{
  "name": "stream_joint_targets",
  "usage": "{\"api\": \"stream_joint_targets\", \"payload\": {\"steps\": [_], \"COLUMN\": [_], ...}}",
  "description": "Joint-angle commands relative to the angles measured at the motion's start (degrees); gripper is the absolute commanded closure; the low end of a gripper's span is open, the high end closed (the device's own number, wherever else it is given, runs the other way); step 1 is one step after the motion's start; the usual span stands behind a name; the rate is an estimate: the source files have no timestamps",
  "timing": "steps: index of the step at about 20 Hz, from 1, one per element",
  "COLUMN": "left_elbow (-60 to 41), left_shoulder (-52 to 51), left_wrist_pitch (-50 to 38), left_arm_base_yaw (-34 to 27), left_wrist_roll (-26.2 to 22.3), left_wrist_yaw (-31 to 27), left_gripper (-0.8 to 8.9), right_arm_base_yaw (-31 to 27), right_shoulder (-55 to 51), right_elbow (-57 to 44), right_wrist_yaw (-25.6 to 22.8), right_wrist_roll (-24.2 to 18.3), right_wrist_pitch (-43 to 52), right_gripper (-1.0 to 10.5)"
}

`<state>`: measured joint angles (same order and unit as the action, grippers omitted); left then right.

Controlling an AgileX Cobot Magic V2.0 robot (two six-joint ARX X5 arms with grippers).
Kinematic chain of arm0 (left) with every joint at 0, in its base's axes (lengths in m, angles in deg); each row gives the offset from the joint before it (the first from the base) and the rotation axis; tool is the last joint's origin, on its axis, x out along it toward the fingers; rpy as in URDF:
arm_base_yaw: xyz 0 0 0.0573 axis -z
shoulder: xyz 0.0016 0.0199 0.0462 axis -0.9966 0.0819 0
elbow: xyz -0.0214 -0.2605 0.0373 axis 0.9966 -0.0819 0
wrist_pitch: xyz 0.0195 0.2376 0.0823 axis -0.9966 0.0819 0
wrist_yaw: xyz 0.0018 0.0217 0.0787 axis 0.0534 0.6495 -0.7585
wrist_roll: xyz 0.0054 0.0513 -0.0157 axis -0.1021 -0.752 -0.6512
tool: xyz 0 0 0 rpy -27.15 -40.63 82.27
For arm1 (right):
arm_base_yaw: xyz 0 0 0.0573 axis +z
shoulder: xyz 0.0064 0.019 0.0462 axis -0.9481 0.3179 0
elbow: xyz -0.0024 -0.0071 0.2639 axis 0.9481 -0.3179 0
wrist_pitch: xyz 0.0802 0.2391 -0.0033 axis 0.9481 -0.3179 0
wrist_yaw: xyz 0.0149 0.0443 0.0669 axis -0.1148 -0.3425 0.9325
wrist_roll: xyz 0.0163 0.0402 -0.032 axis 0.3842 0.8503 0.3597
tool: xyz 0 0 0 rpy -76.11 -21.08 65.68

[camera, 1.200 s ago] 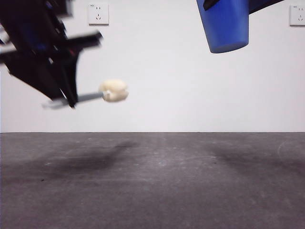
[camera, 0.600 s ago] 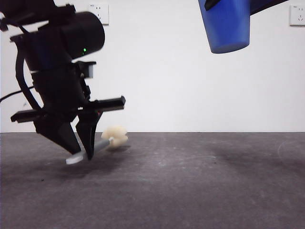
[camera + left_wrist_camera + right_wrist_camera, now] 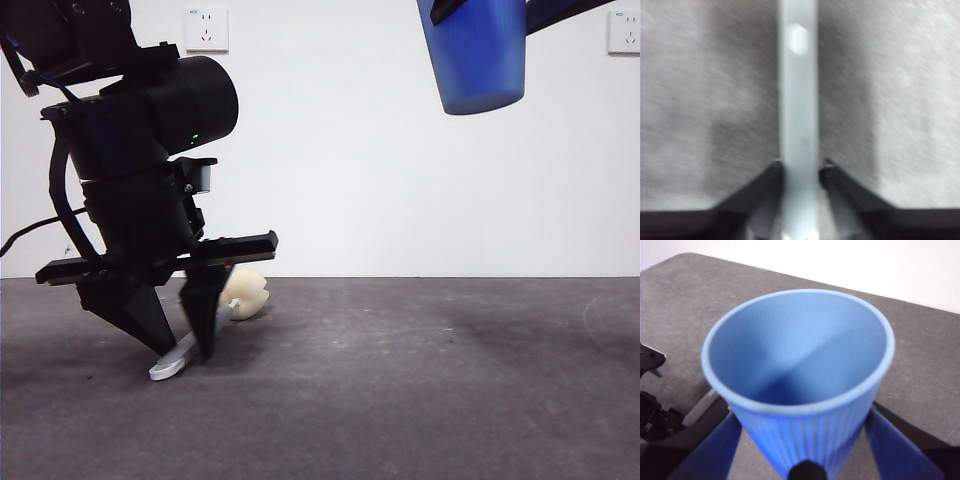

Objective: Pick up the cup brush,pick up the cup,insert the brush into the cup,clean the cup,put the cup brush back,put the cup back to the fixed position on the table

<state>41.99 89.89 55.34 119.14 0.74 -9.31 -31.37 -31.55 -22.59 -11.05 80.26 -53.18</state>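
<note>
1. Down on the table (image 3: 420, 400), the left gripper (image 3: 185, 345) now sits very low, with the cup brush (image 3: 215, 320) between its jaws. One second ago the brush hung high in the air. Half a second ago it was almost down. Now the grey handle tip touches the table.

2. Beside the left gripper, on the far side from the tip, the cream sponge head rests at about table level. So the brush looks as good as put down.

3. I think this means the cleaning part is over and the "put the brush back" step is nearly done. Letting go is what is left for this arm.

4. Seen from the left wrist, the handle of the cup brush (image 3: 798, 125) runs straight out from the left gripper (image 3: 800, 170). The two jaws are still close to it on both sides, but they are starting to open.

5. High above the table, far to the other side of the left gripper, the cup (image 3: 475, 55) hangs in the air. It has hardly moved in the last second.

6. Seen from the right wrist, the right gripper (image 3: 805, 450) hugs the ribbed wall of the cup (image 3: 797, 375) with a blue pad on each side. The cup's inside looks clean and has nothing in it.

7. After the brush is let go, the cup needs to go down to its spot on the table.
</note>
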Motion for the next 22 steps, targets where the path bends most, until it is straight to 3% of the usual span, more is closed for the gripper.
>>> {"api": "stream_joint_targets", "payload": {"steps": [1,8,10,15,22], "left_elbow": [0.0,0.0,0.0,0.0,0.0], "left_shoulder": [0.6,-2.4,-4.8,-13.0,-23.1], "left_wrist_pitch": [1.3,5.1,5.6,7.3,9.4], "left_arm_base_yaw": [0.3,0.2,0.2,0.3,0.3], "left_wrist_roll": [-1.9,-7.5,-8.4,-11.1,-12.4], "left_wrist_yaw": [1.5,1.5,1.7,1.4,1.3], "left_gripper": [4.29,4.29,4.30,4.29,4.29], "right_arm_base_yaw": [-0.4,-5.3,-7.5,-11.0,-14.4], "right_shoulder": [2.5,13.2,16.3,24.8,36.6], "right_elbow": [-0.5,-6.1,-8.3,-15.3,-17.9], "right_wrist_yaw": [0.1,5.7,9.3,11.9,15.5], "right_wrist_roll": [2.0,2.6,2.7,3.0,-0.6], "right_wrist_pitch": [0.7,17.2,22.6,38.9,57.5], "right_gripper": [9.6,9.6,9.6,9.6,9.6]}}
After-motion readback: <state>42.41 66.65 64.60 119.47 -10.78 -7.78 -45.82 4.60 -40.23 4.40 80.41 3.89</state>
